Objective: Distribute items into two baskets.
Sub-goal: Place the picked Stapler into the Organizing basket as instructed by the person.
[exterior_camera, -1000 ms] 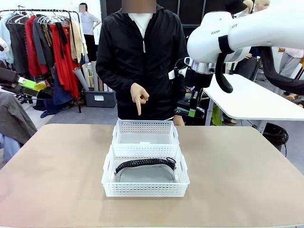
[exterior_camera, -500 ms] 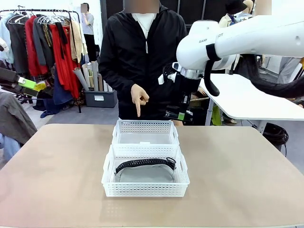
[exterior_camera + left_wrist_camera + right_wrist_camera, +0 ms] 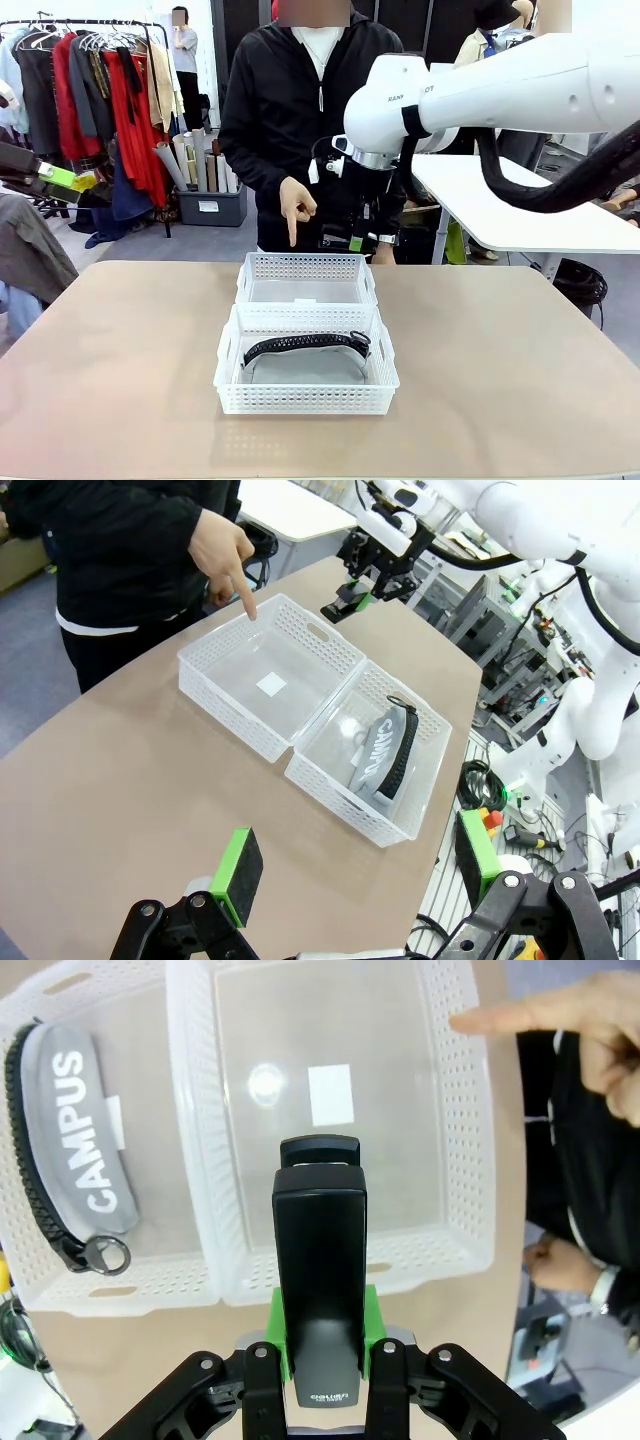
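Black oblong stapler (image 3: 320, 1270) clamped in the right gripper (image 3: 322, 1335), at lower centre of the right wrist view.

The right arm reaches in from the upper right of the front view, its gripper hanging above the far white lattice plastic basket (image 3: 306, 279). The grey fabric bag (image 3: 306, 358) lies in the near basket (image 3: 306, 372). The person's hand (image 3: 297, 205) points down. The left gripper (image 3: 355, 880) is spread wide, holding nothing.

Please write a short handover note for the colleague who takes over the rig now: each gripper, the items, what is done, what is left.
Right gripper: shut on the black stapler, held in the air above the far basket.
Left gripper: open, holding nothing, at the table's left side.
Grey bag: lies in the near basket. Done.
Far basket: holds no item; the person's hand points down at it.
Left: lower the stapler into the far basket, release, withdraw.
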`<action>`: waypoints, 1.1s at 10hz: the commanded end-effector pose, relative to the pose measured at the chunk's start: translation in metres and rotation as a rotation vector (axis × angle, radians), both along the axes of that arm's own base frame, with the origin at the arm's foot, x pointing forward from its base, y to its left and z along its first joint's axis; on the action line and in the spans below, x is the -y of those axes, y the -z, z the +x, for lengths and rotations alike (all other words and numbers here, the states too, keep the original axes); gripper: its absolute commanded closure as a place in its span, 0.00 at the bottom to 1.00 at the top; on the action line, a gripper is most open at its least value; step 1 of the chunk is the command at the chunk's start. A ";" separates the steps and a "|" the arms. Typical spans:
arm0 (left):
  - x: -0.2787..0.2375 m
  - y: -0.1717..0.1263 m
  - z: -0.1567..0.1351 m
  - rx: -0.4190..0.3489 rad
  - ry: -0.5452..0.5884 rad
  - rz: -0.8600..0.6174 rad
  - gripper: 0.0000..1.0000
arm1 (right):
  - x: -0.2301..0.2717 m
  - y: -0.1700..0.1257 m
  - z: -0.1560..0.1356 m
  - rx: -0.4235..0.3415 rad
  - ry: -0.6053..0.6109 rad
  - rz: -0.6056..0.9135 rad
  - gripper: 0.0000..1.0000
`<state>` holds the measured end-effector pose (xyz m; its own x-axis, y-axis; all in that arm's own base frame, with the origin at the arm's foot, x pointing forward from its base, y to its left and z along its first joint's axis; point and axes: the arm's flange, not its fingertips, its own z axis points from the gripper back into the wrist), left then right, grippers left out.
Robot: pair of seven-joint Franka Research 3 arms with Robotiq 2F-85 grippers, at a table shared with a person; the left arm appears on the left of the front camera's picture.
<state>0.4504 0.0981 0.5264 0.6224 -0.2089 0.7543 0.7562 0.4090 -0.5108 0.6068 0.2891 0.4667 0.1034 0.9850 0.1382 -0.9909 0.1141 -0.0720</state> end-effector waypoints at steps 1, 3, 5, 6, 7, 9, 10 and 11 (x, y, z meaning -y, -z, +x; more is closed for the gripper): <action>0.000 -0.001 -0.001 0.003 -0.002 0.001 0.00 | -0.010 0.002 0.012 0.011 -0.065 0.011 1.00; 0.000 -0.001 -0.001 0.003 -0.002 0.001 0.00 | -0.025 0.012 0.011 0.023 -0.066 0.008 1.00; 0.000 -0.001 -0.001 0.003 -0.002 0.001 0.00 | -0.038 0.020 0.012 0.027 -0.084 0.003 1.00; 0.000 -0.001 -0.001 0.003 -0.002 0.001 0.00 | -0.043 0.025 0.014 0.028 -0.100 0.002 1.00; 0.000 -0.001 -0.001 0.003 -0.002 0.001 0.00 | -0.046 0.030 0.017 0.025 -0.102 0.007 1.00; 0.000 -0.001 -0.001 0.003 -0.002 0.001 0.00 | -0.053 0.045 0.022 0.003 -0.118 0.010 1.00; 0.000 -0.001 -0.001 0.003 -0.002 0.001 0.00 | -0.059 0.054 0.024 -0.014 -0.123 0.006 1.00; 0.000 -0.001 -0.001 0.003 -0.002 0.001 0.00 | -0.063 0.061 0.025 -0.025 -0.129 0.011 1.00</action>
